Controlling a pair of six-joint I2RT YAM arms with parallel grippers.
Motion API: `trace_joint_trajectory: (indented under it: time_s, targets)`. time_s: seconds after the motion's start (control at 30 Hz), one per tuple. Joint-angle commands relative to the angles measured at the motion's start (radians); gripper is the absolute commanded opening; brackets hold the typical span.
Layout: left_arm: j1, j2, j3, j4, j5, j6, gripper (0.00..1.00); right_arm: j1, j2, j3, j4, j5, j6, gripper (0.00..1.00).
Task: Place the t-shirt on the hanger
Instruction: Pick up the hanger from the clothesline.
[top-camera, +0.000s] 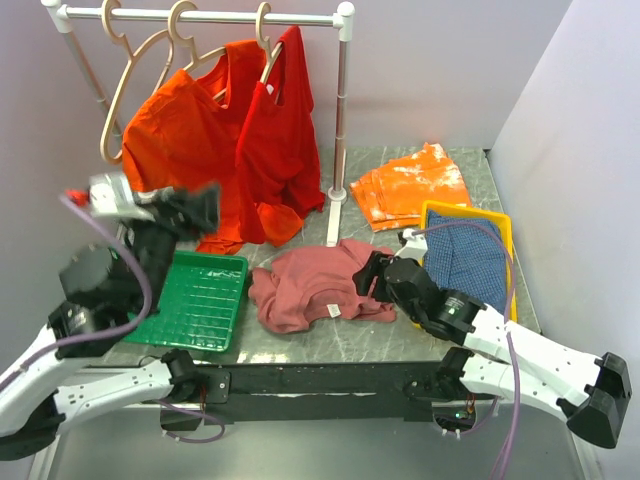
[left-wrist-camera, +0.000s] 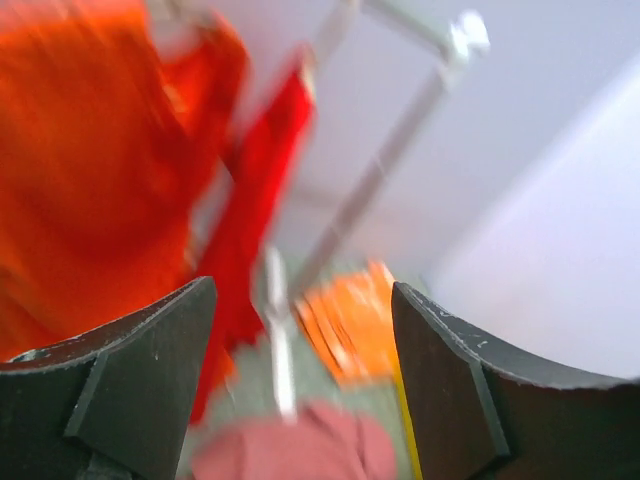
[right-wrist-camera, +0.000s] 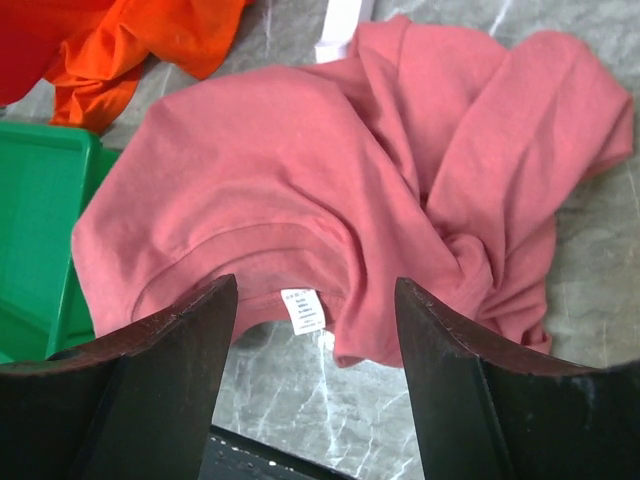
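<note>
The dusty rose t-shirt (top-camera: 310, 290) lies crumpled on the marble table, its collar and white neck label facing the near edge. In the right wrist view the t-shirt (right-wrist-camera: 300, 180) fills the frame just beyond my right gripper (right-wrist-camera: 315, 380). That gripper is open, nothing between its fingers, and hovers over the collar. From above, the right gripper (top-camera: 365, 275) sits at the shirt's right side. The left gripper (top-camera: 205, 205) is raised above the green tray, blurred; its view shows it open (left-wrist-camera: 305, 380) and empty. An empty beige hanger (top-camera: 127, 82) hangs at the rail's left end.
A white rail (top-camera: 200, 15) carries an orange t-shirt (top-camera: 185, 140) and a red t-shirt (top-camera: 280, 140) on hangers. A green tray (top-camera: 200, 300) lies at the left. A yellow tray (top-camera: 470, 210) holding blue cloth and folded orange cloths (top-camera: 410, 185) lie at the right.
</note>
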Motion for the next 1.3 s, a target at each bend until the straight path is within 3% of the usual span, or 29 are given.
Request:
trace_joint_trajectory:
  time_s: [0.0,0.03,0.1,0.3,0.33,0.63,0.7,0.8,1.1,1.27]
  targets:
    - [0.137,0.183,0.17,0.081,-0.079,0.204,0.76,-0.003,0.022,0.056,0.034,-0.009,-0.054,0.72]
    - [0.274,0.259,0.278,0.04,0.058,0.173,0.76,-0.003,0.025,0.056,0.039,-0.015,-0.06,0.72]
    - [0.377,0.334,0.379,-0.021,0.166,0.118,0.76,-0.003,0.031,0.053,0.057,-0.029,-0.068,0.72]
    - [0.577,0.496,0.646,0.004,0.166,0.158,0.83,-0.003,0.052,0.057,0.08,-0.058,-0.082,0.72]
    - [0.659,0.515,0.67,-0.001,0.192,0.15,0.83,-0.003,0.057,0.057,0.08,-0.065,-0.085,0.72]
    - [1.118,0.74,0.946,-0.232,0.588,0.041,0.81,-0.004,0.086,0.074,0.086,-0.098,-0.129,0.72]
    - [1.159,0.827,1.073,-0.354,0.685,0.031,0.8,-0.004,0.103,0.079,0.093,-0.118,-0.134,0.72]
    - [1.211,0.895,1.143,-0.436,0.774,0.037,0.79,-0.004,0.132,0.089,0.102,-0.141,-0.139,0.72]
    - [1.231,0.9,0.964,-0.413,0.793,0.112,0.73,-0.004,0.181,0.094,0.131,-0.184,-0.133,0.72]
    - [1.231,0.921,0.964,-0.415,0.762,0.116,0.69,-0.004,0.181,0.091,0.129,-0.182,-0.132,0.72]
